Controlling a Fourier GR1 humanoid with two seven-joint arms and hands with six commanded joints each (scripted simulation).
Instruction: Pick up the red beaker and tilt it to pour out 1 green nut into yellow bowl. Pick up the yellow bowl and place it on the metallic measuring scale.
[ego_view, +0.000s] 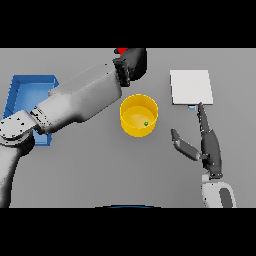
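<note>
I am holding the left hand (134, 64) at the table's far edge, where it covers most of the small red beaker (120, 51); I cannot tell how its fingers are set. One small green nut (146, 123) is lying inside the round yellow plastic bowl (126, 120) at centre, so I am judging the pour complete. The right hand (207, 145) is resting with fingers straight, to the right of the bowl, just in front of the flat white metallic measuring scale (191, 86). Next, this hand needs to grasp the bowl's rim.
</note>
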